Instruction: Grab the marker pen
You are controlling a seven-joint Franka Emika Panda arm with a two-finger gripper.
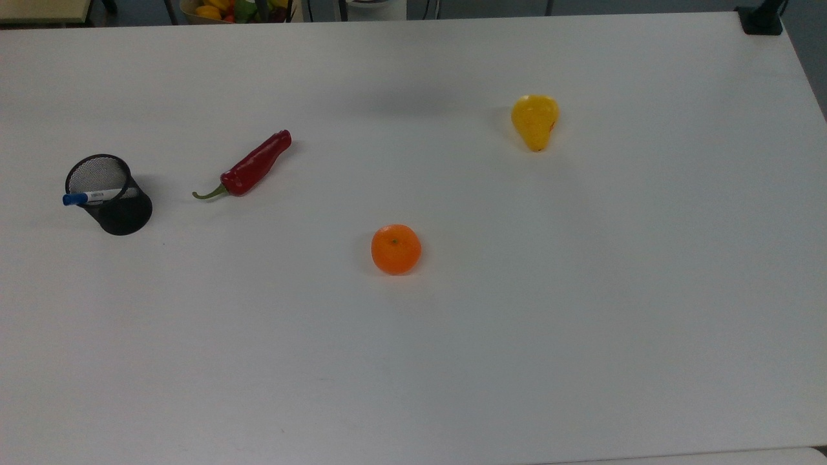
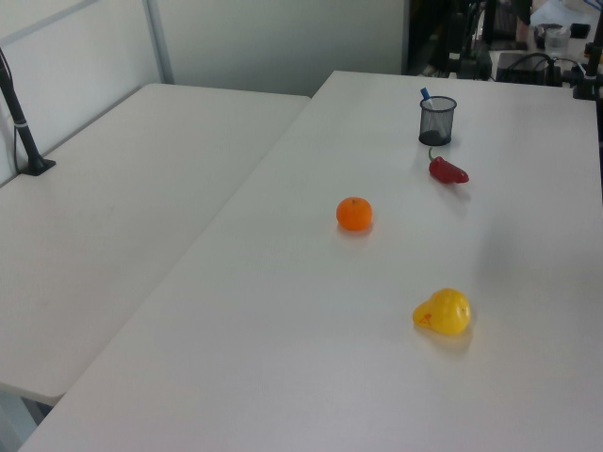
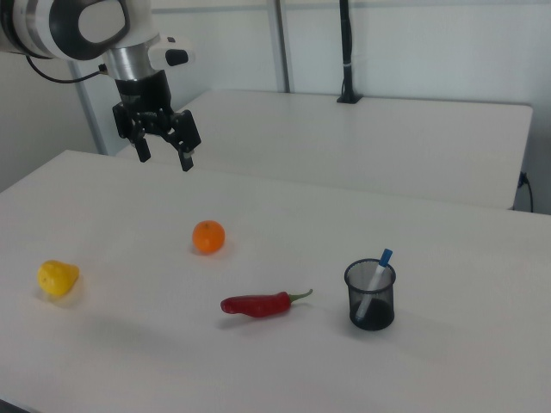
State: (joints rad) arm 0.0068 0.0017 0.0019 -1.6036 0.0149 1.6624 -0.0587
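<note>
The marker pen [image 1: 94, 196] leans inside a black mesh cup [image 1: 116, 200] at the top view's left, its blue cap poking over the rim. In the right view the marker pen [image 3: 375, 280] stands tilted in the mesh cup [image 3: 371, 297], blue cap up. The left view has the marker pen [image 2: 426, 94] and the mesh cup [image 2: 437, 121] at the table's far end. My gripper [image 3: 164, 157] hangs open high above the table at the right view's upper left, far from the cup, with nothing between its fingers.
A red chilli [image 1: 249, 167] lies beside the cup. An orange [image 1: 395, 249] sits mid-table and a yellow pear [image 1: 535, 121] farther to the top view's right. A second white table [image 2: 113, 217] adjoins, with a black post [image 2: 21, 122] clamped on it.
</note>
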